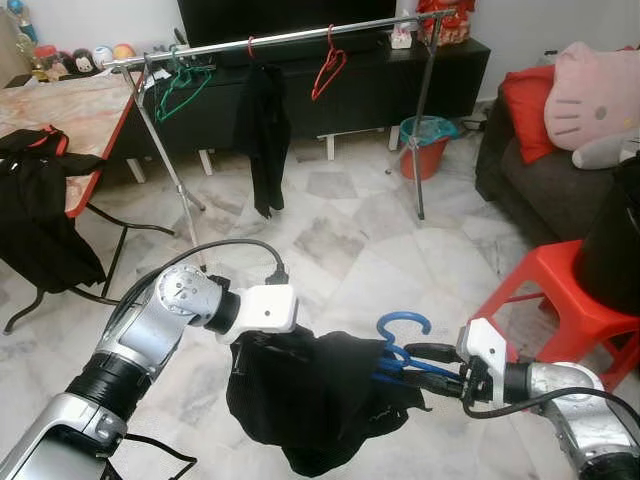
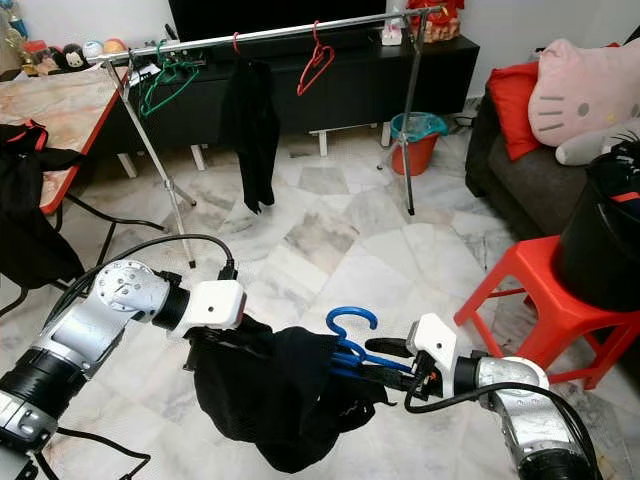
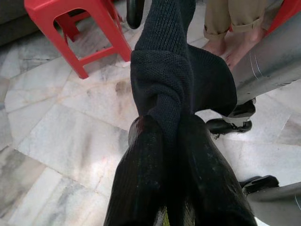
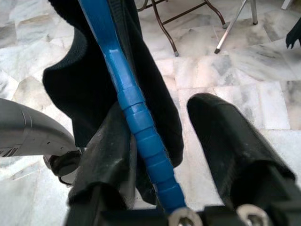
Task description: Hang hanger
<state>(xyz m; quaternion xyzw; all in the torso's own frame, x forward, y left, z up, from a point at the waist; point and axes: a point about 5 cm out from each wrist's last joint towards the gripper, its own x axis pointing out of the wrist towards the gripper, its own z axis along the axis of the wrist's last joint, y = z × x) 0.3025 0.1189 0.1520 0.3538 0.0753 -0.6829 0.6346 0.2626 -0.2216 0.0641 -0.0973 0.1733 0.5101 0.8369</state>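
- Left gripper [image 3: 174,155]: fingers pinched tight on a fold of the black garment [image 1: 320,395]; knit fabric bunches up between the two pads in the left wrist view.
- Right gripper [image 1: 425,368]: fingers apart, blue hanger [image 4: 136,117] lying against one finger; other finger [image 4: 230,136] stands clear of it with floor showing in the gap. Whether the hanger is really clamped, I can't tell.
- Hanger hook curls up at lower centre of the left eye view, just above the right gripper's fingertips; the hanger's arm runs into the garment.
- Garment hangs in a slack bundle between the two grippers, lower centre of frame, off the floor.
- Left arm comes in from lower left, a black cable [image 1: 215,250] looping over its wrist; right arm from lower right.
- Red stool [image 1: 555,290] sits at right edge, just beyond the right arm, something dark on top of it.
- Clothes rail [image 1: 290,37] runs across the top of the frame, well apart from the grippers. On it: green hangers [image 1: 180,85] toward the left end, a black piece of clothing [image 1: 265,130] on a red hanger left of centre, an empty red hanger [image 1: 328,65] at centre.
- Red bucket [image 1: 425,145] on the floor under the rail's right end.
- Table [image 1: 70,110] at upper left, dark clothing [image 1: 35,200] draped over its edge.
- Sofa [image 1: 530,175] at upper right with a red cushion and a pink plush pillow [image 1: 595,95].
- Left wrist view: a person's bare feet [image 3: 230,44] on the marble floor [image 1: 340,235].
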